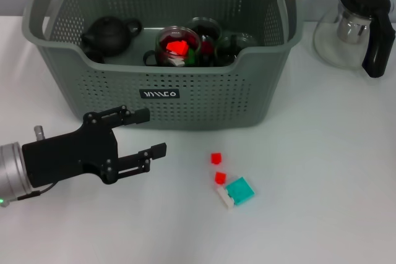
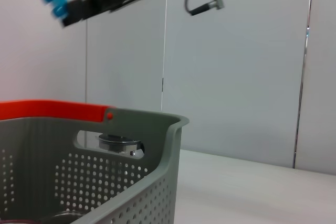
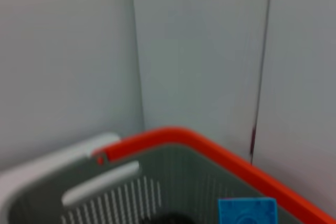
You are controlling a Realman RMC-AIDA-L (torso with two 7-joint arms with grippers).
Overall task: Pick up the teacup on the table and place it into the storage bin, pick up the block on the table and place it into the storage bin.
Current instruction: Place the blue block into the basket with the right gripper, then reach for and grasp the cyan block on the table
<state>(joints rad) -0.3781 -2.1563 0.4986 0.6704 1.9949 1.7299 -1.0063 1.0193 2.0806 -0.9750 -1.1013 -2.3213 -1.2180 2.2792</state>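
Parked at twelve o'clock on the table [image 1: 322, 171]: storage bin [image 1: 204, 100], a glass teacup [image 1: 176, 47] already inside. Held high over its orange handle [image 3: 210, 148], blue block [image 3: 247, 212] pinched in right gripper [image 2: 59, 3]. At eight o'clock, left gripper [image 1: 153, 132] spread wide, empty.

White tabletop [image 1: 322, 153]; pale grey panelled wall [image 2: 236, 66] behind w/ vertical seams; even, soft light.

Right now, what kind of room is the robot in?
Probably a lab or test room set up for tidying practice: a plain white table, bare grey wall panels, and a grey storage bin holding teaware.
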